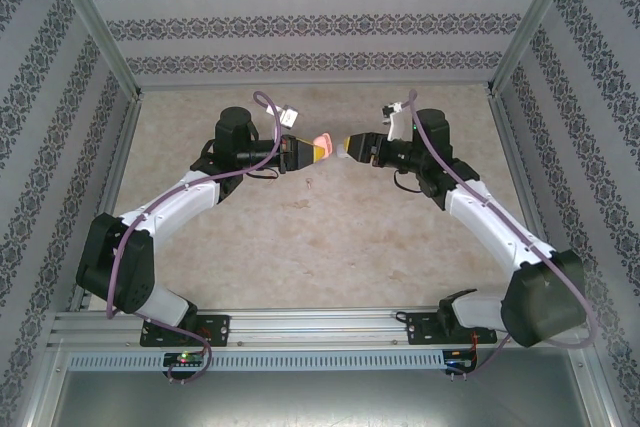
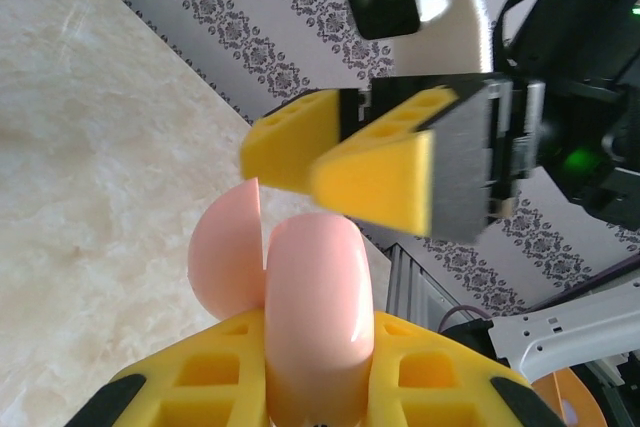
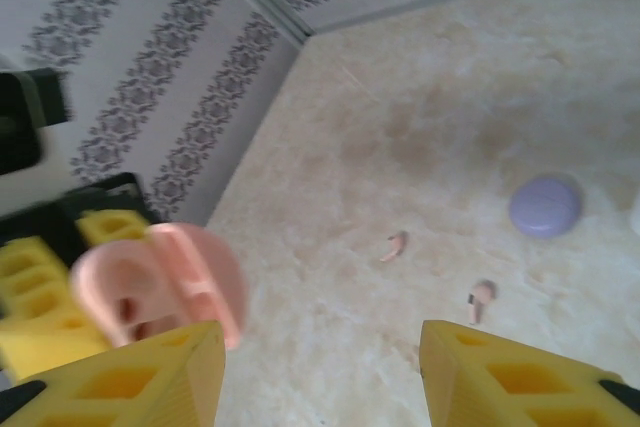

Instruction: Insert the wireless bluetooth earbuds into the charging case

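Note:
My left gripper (image 1: 300, 152) is shut on a pale pink charging case (image 1: 321, 142), held above the middle of the table. In the left wrist view the case body (image 2: 315, 307) stands between the yellow fingers and its lid (image 2: 225, 252) hangs open to the left. My right gripper (image 1: 350, 147) faces it from the right, close by; its jaws (image 3: 320, 367) stand open with nothing between them. The open case (image 3: 160, 287) shows blurred beside the right gripper's left finger. Two pale pink earbuds (image 3: 396, 245) (image 3: 482, 296) lie apart on the table below.
A closed purple case (image 3: 545, 206) lies on the table near the earbuds. Patterned walls and metal rails (image 1: 120, 82) close in the beige table on three sides. The right gripper's yellow fingers (image 2: 375, 182) hang just beyond the pink case in the left wrist view.

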`<state>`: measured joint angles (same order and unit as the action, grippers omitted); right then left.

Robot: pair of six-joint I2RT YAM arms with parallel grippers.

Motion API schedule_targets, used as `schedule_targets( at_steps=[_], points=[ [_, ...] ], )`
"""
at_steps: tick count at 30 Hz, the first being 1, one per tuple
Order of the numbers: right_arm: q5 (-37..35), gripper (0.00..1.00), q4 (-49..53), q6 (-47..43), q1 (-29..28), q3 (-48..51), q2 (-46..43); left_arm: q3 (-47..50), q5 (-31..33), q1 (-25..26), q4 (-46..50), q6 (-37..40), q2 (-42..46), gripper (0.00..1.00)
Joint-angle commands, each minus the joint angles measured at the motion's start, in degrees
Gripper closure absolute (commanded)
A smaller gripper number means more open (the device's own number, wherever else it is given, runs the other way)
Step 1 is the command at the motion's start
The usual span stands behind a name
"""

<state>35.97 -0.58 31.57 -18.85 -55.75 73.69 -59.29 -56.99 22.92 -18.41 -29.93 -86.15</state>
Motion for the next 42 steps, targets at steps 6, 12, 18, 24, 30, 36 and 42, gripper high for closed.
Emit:
schedule_targets(
  at_steps=[6,12,18,24,30,36,42],
  points=[
    [3.1,0.48,-2.3,0.2,-3.2,-1.9,1.8,-0.6,-2.0,0.5,-2.9,-0.9,0.6,1.0],
    [1.7,0.51,-2.7,0.2,-4.3,-3.7,4.1,-1.0,-2.3,0.7,-2.7,-0.9,0.6,1.0],
    [0.9,0.55,-2.4,0.1,-4.2,-5.1,6.2,-0.9,-2.4,0.8,-2.6,-0.8,0.7,1.0],
    [1.8,0.58,-2.8,0.2,-4.2,-4.8,7.5,-1.4,-2.4,0.9,-2.5,-0.7,0.7,1.0],
    [2.3,0.6,-2.6,-0.5,-4.1,-2.8,6.3,-2.0,-2.3,0.9,-2.6,-0.7,0.3,1.0],
    [2.3,0.61,-2.8,-0.5,-3.8,-0.6,4.7,-2.3,-2.1,0.9,-2.2,-0.5,0.0,1.0],
    [2.6,0.61,-2.9,-0.2,-3.7,-0.7,4.9,-2.4,-2.0,1.0,-1.8,-0.6,0.0,1.0]
  ],
)
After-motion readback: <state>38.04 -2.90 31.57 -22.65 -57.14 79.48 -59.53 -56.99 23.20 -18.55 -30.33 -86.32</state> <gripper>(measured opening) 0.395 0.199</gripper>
